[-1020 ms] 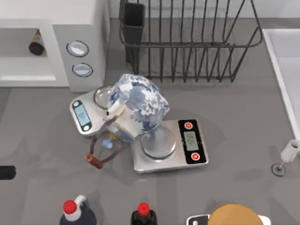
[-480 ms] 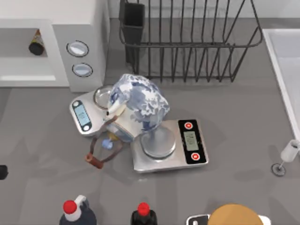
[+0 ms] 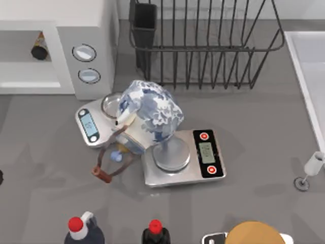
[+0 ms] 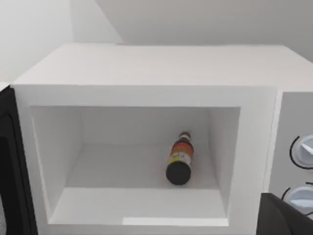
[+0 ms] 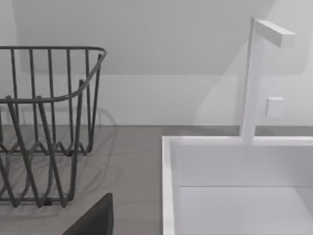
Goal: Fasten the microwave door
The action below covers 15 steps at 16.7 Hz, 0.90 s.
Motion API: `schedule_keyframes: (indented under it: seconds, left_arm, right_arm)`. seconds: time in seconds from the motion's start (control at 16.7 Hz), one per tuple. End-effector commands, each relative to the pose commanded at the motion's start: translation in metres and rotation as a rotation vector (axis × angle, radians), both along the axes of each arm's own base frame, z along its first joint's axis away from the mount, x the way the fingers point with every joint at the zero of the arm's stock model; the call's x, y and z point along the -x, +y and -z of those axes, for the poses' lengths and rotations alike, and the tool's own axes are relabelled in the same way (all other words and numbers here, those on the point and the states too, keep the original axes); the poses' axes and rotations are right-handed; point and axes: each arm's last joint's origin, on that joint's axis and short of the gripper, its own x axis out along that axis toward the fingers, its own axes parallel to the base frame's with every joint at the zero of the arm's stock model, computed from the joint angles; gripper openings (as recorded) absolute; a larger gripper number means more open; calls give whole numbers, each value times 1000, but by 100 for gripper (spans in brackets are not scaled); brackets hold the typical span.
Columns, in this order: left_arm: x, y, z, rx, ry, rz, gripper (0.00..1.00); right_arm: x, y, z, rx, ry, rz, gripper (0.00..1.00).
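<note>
- The left gripper (image 4: 286,218) shows up as a dark wedge at the corner of its own wrist view. It's facing the microwave's open front with nothing in it, but whether it's open or closed, honestly cannot tell.
- Closest thing to that gripper is the microwave's dial panel. The door's swung out wide towards the arm, off to the hinge side and away from the dials. From here it reads as a dark slab with a thin pale top edge.
- Best guess for doing this step well: get the gripper round behind the door's free edge, on the outer face. Then push in a smooth arc about the hinge until the door sits flush. Contact far from the hinge should need less force, and a slow finish should keep it from bouncing back.
- Straight ahead of the gripper is the microwave (image 4: 146,63), a big white box at the top view's upper left. The pale cavity is wide open, so the task looks like it's not started yet.
- Deeper in, a small bottle (image 4: 179,164) lies on its side on the cavity floor. It looks well behind the front lip, so it probably won't foul the door.
- Off to the gripper's dial side, two round dials (image 3: 84,52) are stacked on the fixed panel.
- Way further off, the right gripper (image 5: 93,220) sits parked by the dish rack (image 5: 49,122) and the sink (image 5: 168,171). Cannot tell its state either.
</note>
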Motion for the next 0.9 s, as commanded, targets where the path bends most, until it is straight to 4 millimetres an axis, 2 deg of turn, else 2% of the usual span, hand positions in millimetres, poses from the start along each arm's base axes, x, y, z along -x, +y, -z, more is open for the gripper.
schedule_keyframes:
  seconds: [0.24, 0.6, 0.9]
  left_arm:
    - [0, 0, -1, 0, -3, -1, 0]
    - [-7, 14, -18, 0, -3, -1, 0]
    - [-10, 17, -19, 0, -3, -1, 0]
  right_arm:
    - [0, 0, 0, 0, 0, 0, 100]
    - [0, 0, 0, 0, 0, 0, 100]
    - [0, 0, 0, 0, 0, 0, 100]
